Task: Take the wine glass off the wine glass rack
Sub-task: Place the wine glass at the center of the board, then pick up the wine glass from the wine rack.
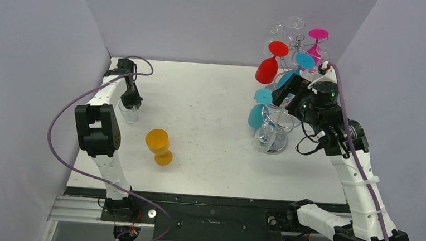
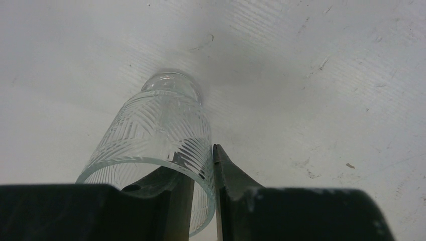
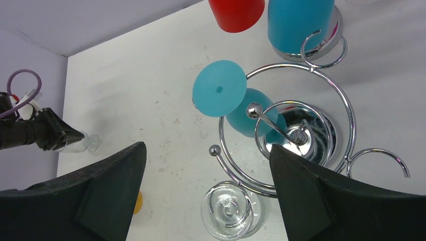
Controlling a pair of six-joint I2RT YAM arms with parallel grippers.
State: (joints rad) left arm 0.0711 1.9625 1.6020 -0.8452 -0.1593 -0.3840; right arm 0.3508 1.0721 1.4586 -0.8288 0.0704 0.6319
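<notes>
My right hand point(image 1: 286, 90) hangs over the rack point(image 1: 279, 144), which stands near the far-right corner of the table point(image 1: 212, 98). Its 2 fingers are spread wide and touch nothing. In the right wrist view point(image 3: 207, 150) the gap between them opens at a slant onto the chrome rings of the rack point(image 3: 351, 115).

The blue wine glass point(image 1: 257, 113) is on the rack's left side, upside down, with its round foot on top and its bowl below. From the wrist it lies just beyond my fingertips, foot facing the camera point(image 3: 219, 95), and apart from both fingers.

A clear wine glass point(image 3: 228, 211) sits low at the near side of the rack point(image 1: 264, 136). A red glass point(image 1: 266, 70) hangs higher on the far-left side, and a pink glass point(image 1: 317, 34) is at the top. A second blue glass point(image 3: 300, 20) is on the rack's far side.

My left hand point(image 1: 131, 101) is near the left edge, toward the far-left corner, and is pinched on a clear ribbed tumbler point(image 1: 128, 114). In the left wrist view point(image 2: 203, 175) the tumbler point(image 2: 155, 125) stands on the table. 1 finger is inside its rim, 1 is outside, and the glass wall is pressed between them.

An orange glass point(image 1: 159, 145) rests on the table, right of the tumbler and nearer the near edge.
</notes>
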